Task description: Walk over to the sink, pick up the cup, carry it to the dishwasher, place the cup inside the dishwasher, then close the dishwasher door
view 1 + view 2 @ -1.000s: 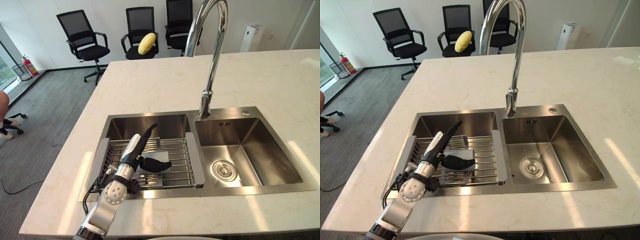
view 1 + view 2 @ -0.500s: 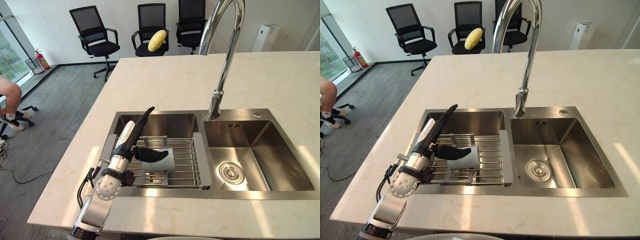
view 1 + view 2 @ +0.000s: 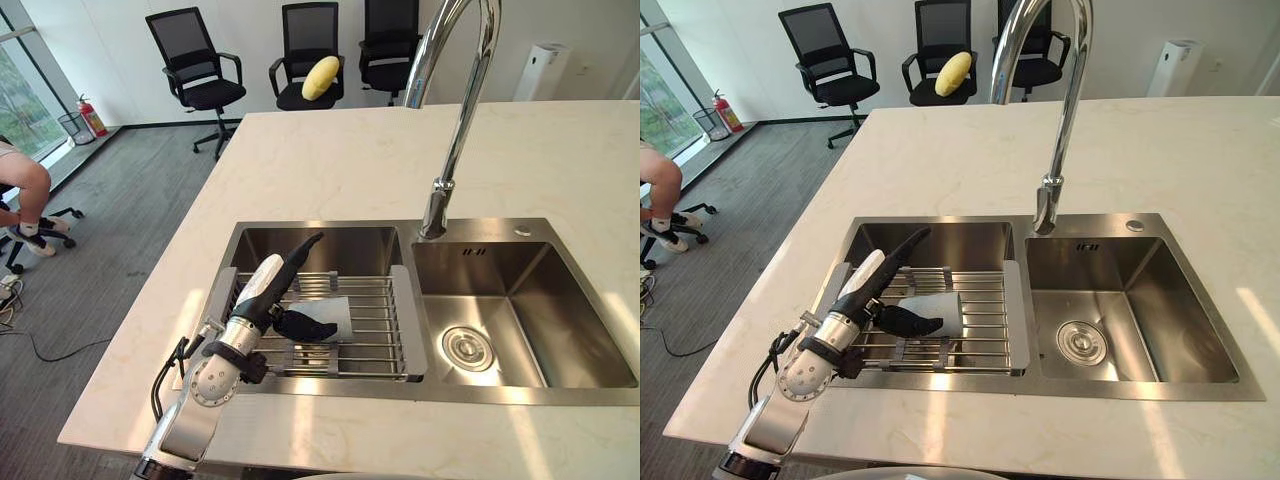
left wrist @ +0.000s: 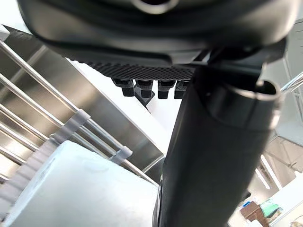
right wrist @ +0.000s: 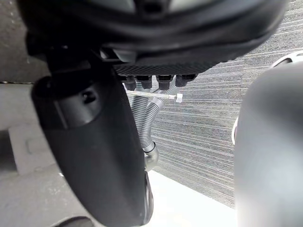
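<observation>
Still no closed grip: left robot hand [image 3: 258, 305], thumb [image 3: 300, 250] wide, fingers [image 3: 305, 325] pointing past the cup [image 3: 338, 312] on the rack [image 3: 375, 330].

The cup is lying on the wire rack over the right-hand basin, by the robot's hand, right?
No: the cup lies on the wire rack over the left basin, by the left hand. The left eye view shows it; the right basin holds no rack.

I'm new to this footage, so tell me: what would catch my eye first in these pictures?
The tall chrome faucet arches over the double sink. In the left basin, the robot's left hand is open beside a pale cup lying on its side on the drying rack. Far behind, a yellow object sits on a black office chair.
</observation>
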You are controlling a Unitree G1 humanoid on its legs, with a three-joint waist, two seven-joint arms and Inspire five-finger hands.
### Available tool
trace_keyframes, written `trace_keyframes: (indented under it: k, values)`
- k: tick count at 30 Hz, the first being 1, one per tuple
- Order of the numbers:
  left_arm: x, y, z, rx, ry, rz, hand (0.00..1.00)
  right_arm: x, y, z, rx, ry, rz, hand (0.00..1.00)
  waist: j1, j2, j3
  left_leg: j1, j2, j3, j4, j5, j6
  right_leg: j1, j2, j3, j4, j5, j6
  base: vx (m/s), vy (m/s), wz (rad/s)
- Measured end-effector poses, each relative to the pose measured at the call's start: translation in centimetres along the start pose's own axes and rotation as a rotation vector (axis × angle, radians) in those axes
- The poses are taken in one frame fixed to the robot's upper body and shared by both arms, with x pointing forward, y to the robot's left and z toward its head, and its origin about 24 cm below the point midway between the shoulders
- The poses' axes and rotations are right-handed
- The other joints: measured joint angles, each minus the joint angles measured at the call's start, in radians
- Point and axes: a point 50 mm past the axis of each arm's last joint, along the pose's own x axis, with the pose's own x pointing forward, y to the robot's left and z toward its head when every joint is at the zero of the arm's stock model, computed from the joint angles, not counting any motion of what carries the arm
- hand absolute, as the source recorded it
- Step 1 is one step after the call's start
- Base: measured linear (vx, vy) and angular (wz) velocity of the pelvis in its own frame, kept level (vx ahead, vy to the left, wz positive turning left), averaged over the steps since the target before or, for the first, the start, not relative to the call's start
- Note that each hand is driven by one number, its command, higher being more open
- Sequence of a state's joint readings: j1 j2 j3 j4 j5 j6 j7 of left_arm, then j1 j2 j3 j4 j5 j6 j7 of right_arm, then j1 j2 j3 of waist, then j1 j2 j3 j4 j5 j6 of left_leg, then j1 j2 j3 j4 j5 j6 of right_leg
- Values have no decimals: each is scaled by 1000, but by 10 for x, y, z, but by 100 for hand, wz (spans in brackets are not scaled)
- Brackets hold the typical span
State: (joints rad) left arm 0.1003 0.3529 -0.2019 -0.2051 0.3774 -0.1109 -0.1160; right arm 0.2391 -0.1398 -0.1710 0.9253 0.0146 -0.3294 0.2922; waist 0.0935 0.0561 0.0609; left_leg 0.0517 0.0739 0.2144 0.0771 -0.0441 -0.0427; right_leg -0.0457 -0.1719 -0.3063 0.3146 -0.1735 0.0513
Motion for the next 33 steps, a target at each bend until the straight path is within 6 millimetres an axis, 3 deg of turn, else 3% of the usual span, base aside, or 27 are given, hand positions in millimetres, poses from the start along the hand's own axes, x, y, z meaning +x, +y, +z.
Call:
trace_keyframes:
  k: [9,15,26,27,33]
  values:
    - [-3,-6,-7,92,37,-37,100,0,0,0,0,0,0,100,0,-2,0,-3,-3,-6,-1,0,0,1,-3,-3,2,-1,1,1,1,1]
    - [-8,-27,-24,161,108,-153,100,0,1,0,1,1,8,100,-7,0,-3,1,4,-10,-4,0,-2,13,7,-8,-22,8,1,1,2,1]
    - [-12,-33,-39,218,171,-208,100,0,0,0,4,8,12,100,-28,2,-11,15,12,-9,-21,0,-9,32,21,-11,-51,13,1,6,-1,0]
    - [-12,-34,-39,219,171,-211,0,0,0,-1,5,9,12,100,-28,3,-12,17,12,-9,-24,1,-10,34,21,-12,-55,14,2,0,0,0]
    - [-9,-35,-43,208,186,-221,0,-1,-1,-2,15,13,10,100,-30,5,-16,30,11,-10,-38,4,-15,43,23,-13,-60,15,3,0,0,0]
